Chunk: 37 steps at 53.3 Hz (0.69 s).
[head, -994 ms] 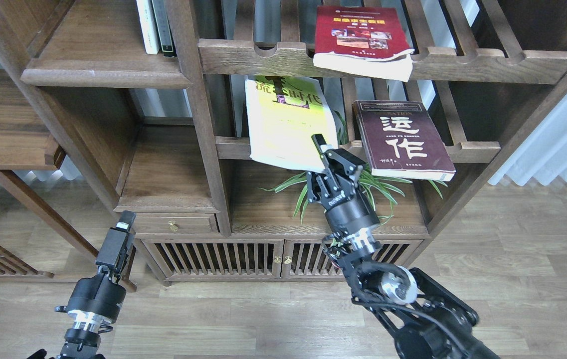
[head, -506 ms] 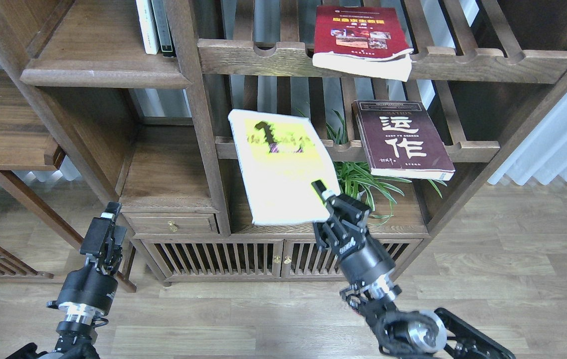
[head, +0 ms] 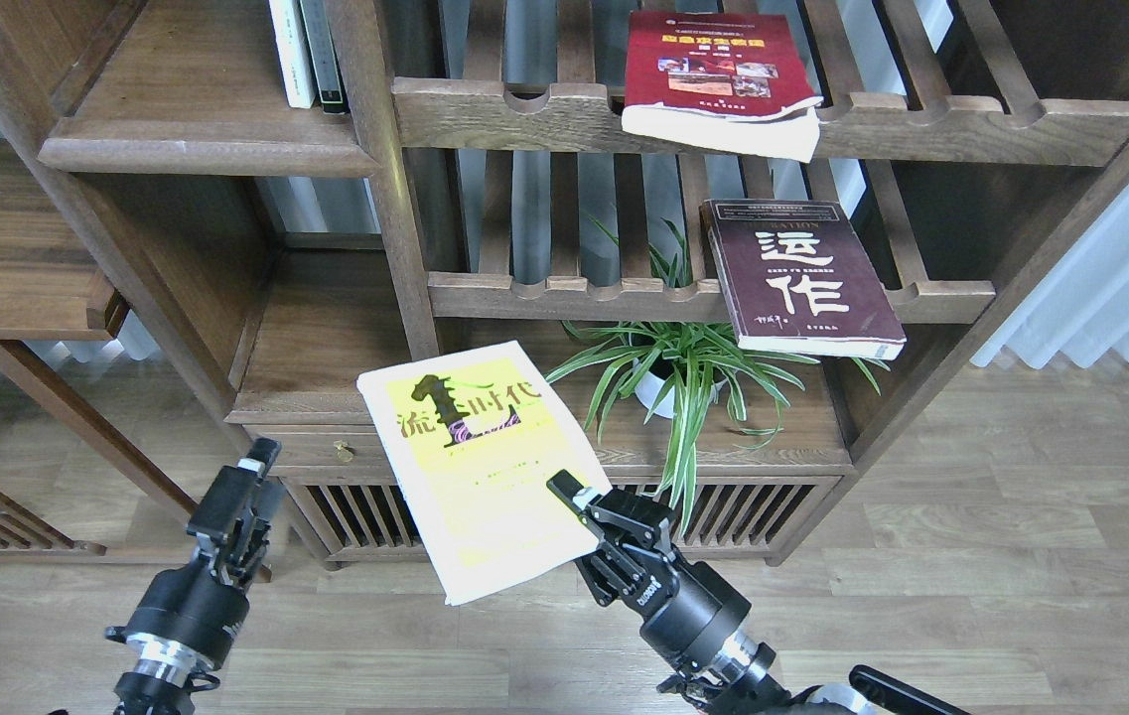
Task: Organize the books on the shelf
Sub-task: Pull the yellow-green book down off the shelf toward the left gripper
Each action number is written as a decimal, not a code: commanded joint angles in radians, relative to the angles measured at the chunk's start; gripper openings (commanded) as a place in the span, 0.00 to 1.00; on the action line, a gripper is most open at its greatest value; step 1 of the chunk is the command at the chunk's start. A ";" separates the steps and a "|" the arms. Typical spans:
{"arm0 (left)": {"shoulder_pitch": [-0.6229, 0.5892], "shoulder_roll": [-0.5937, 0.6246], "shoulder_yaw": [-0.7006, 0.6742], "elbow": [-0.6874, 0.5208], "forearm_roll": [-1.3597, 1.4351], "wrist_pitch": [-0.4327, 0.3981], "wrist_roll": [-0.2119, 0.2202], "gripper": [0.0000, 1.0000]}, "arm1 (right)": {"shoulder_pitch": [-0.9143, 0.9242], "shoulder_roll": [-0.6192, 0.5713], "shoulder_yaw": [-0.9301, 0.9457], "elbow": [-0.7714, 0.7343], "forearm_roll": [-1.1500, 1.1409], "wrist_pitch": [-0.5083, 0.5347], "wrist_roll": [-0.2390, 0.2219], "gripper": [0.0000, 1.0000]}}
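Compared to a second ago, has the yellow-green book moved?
Yes. The yellow-green book, gripped by the right gripper, has come down and left off the slatted rack, now in front of the low cabinet.

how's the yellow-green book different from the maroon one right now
The yellow-green book is held off the racks in the right pincer; the maroon book lies untouched on a slatted rack. The first bears dark title characters, the second white ones. Both are large paperbacks, cover up.
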 commanded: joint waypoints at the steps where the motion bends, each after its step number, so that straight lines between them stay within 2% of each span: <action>1: -0.008 -0.005 0.030 0.000 0.001 0.000 0.026 0.81 | 0.000 0.002 0.000 -0.028 -0.004 0.000 -0.026 0.05; 11: -0.014 -0.017 0.051 0.000 0.001 0.000 0.032 0.81 | 0.000 0.010 -0.008 -0.043 -0.006 0.000 -0.054 0.05; 16: -0.028 -0.017 0.070 0.000 0.001 0.000 0.056 0.81 | 0.001 0.010 -0.020 -0.059 -0.006 0.000 -0.072 0.05; 24: -0.050 -0.022 0.111 0.000 0.001 0.000 0.064 0.79 | 0.000 0.024 -0.020 -0.074 -0.006 0.000 -0.099 0.05; 33: -0.068 -0.026 0.155 0.000 0.001 0.000 0.096 0.79 | -0.002 0.040 -0.022 -0.082 -0.004 0.000 -0.106 0.05; 37: -0.074 -0.028 0.169 0.000 0.001 0.000 0.098 0.78 | -0.002 0.042 -0.022 -0.082 -0.004 0.000 -0.111 0.05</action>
